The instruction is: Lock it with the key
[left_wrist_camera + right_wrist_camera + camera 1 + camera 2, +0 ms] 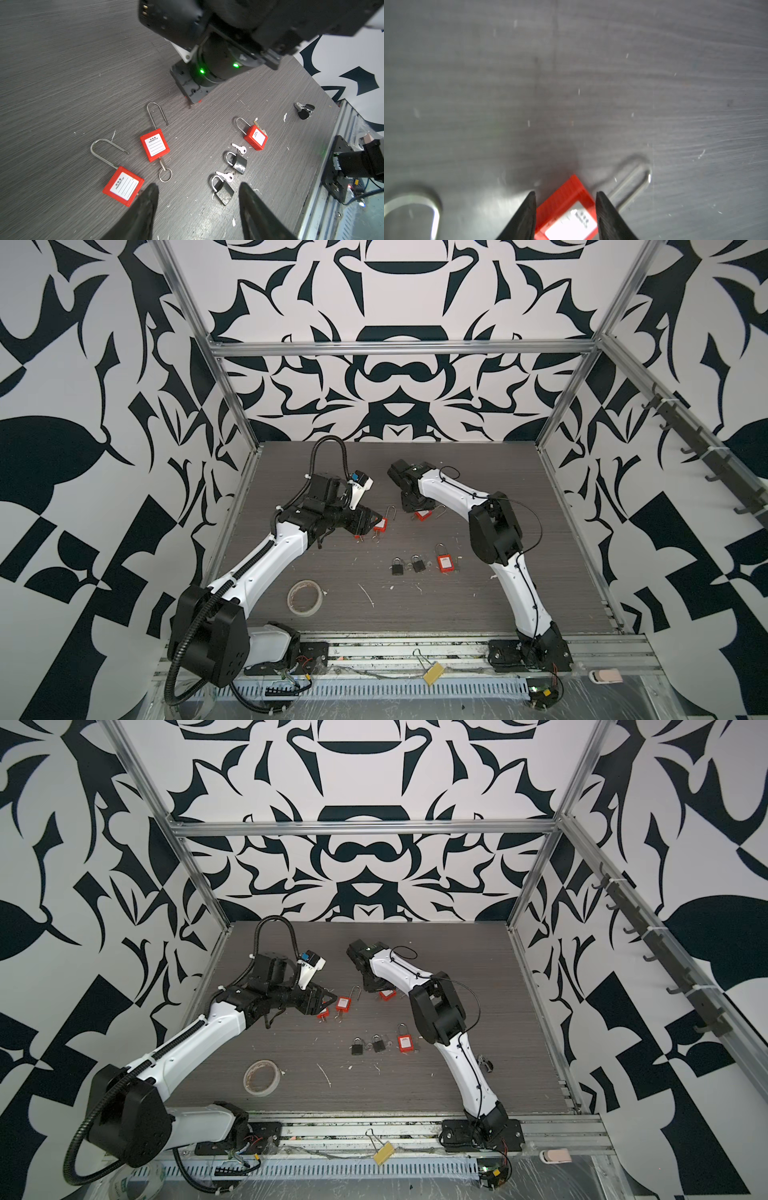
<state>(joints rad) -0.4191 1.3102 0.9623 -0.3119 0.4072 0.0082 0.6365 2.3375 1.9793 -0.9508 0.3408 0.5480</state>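
Red padlock (white label, steel shackle) lies flat inside right claw

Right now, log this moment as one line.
left jaws: open, beside red padlock | right jaws: astride second red padlock, grip unclear

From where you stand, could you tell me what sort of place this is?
Probably a robot test cell: an aluminium frame with patterned walls encloses a tabletop, a left arm and right arm are mounted on its rail, and padlocks lie scattered.

Red, white-labelled padlock lies flat, its long steel shackle outstretched.
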